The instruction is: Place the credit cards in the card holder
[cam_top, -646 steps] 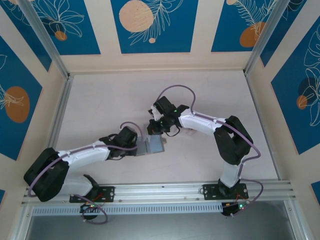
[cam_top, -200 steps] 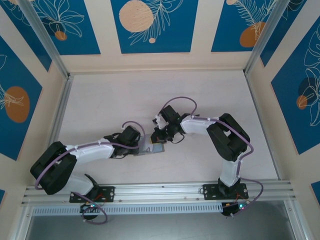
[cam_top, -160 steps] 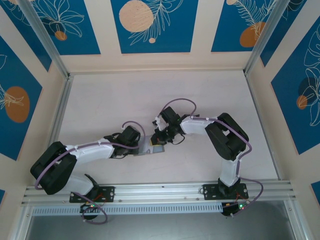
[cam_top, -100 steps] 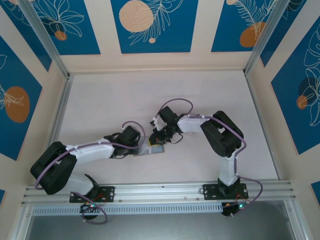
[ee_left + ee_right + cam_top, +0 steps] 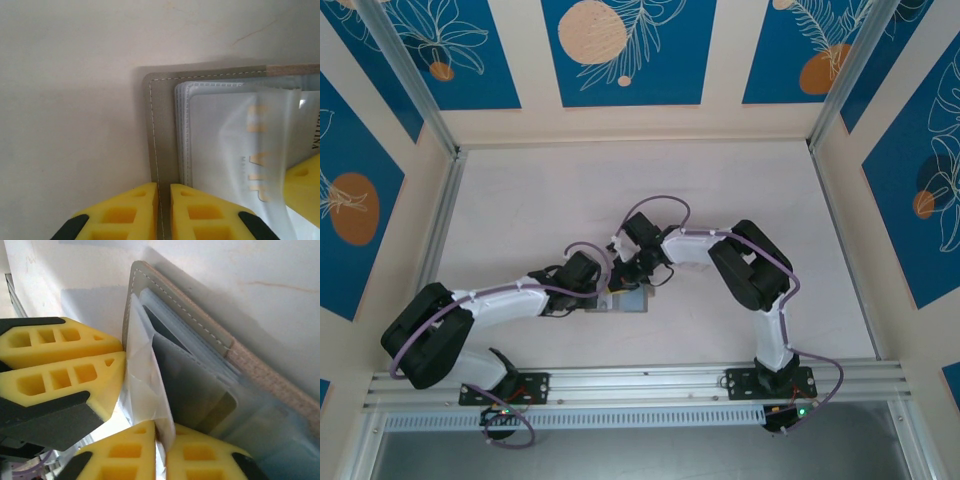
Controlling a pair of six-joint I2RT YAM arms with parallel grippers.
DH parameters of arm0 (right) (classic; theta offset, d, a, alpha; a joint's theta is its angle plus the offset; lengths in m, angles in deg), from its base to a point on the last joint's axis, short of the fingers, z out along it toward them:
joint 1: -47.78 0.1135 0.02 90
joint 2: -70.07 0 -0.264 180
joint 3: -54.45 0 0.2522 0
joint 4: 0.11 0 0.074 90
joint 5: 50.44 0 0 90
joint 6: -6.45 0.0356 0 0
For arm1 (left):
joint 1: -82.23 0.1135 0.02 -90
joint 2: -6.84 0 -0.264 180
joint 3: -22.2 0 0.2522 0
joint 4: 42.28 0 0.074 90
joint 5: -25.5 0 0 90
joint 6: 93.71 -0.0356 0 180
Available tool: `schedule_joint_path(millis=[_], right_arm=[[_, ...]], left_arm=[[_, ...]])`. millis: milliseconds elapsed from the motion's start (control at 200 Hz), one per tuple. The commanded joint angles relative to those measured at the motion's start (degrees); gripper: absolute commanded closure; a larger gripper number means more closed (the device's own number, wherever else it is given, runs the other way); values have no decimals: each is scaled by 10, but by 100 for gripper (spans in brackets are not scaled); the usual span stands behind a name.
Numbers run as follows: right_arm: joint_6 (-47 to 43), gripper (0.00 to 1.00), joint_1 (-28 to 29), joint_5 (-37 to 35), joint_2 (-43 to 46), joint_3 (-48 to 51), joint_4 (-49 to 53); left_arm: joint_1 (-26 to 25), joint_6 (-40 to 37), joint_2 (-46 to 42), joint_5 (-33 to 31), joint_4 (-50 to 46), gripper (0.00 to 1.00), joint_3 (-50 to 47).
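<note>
Top: card holder (image 5: 634, 301) lying mid-surface (image 5: 550, 200), left tool (image 5: 608, 297) and right tool (image 5: 636, 284) meeting over it.
Left wrist: left tool (image 5: 164, 189) clamping its grey stitched edge, likely stiff enough to anchor.
Right wrist: right tool (image 5: 162, 442) pinching the clear sleeve (image 5: 145, 390). Looking light, floppy, slick, so gripping near its free edge seems safest.

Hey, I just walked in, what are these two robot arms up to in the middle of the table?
They are working together on the grey card holder, which lies open on the table. The left gripper pinches the edge of its cover, pinning it down. The right gripper appears closed on a clear sleeve of the holder, lifting it away from the others. A pale card marked VIP seems to sit inside one of the pockets already.
</note>
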State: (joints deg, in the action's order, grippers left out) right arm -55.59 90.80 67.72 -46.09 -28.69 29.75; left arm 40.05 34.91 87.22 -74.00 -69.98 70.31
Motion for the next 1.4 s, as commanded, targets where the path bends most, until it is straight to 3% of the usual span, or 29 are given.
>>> schedule_joint_path(millis=[0, 120, 295, 370, 465, 515, 925, 1050, 1130, 1240, 1396], right_arm=[[-10, 76, 6, -28, 25, 12, 45], [-12, 68, -6, -39, 70, 24, 70], [-12, 64, -16, -69, 103, 32, 97], [-7, 70, -12, -85, 99, 25, 100], [-7, 94, 4, -121, 73, -5, 122], [-7, 100, 9, -129, 61, -16, 126], [22, 100, 41, -104, 1, -68, 108], [16, 97, 30, -166, 71, -36, 124], [1, 93, 25, -243, 108, -33, 167], [-13, 97, 18, -302, 102, -46, 219], [-11, 99, 13, -327, 69, -50, 234]], left_arm=[[-3, -4, 20, -6, -37, 86, -12], [-3, -2, 24, -4, -33, 87, -15], [-2, -2, 22, -3, -28, 87, -22], [-3, -2, 22, -3, -28, 86, -23], [-2, -3, 22, -2, -28, 87, -24], [-3, -3, 20, -3, -27, 87, -23], [-3, -4, 20, 2, -24, 86, -20], [-2, -2, 15, -2, -25, 87, -24], [-3, -2, 16, -3, -24, 87, -28], [-2, -1, 20, -1, -21, 86, -29], [-3, 2, 15, -1, -21, 87, -31]])
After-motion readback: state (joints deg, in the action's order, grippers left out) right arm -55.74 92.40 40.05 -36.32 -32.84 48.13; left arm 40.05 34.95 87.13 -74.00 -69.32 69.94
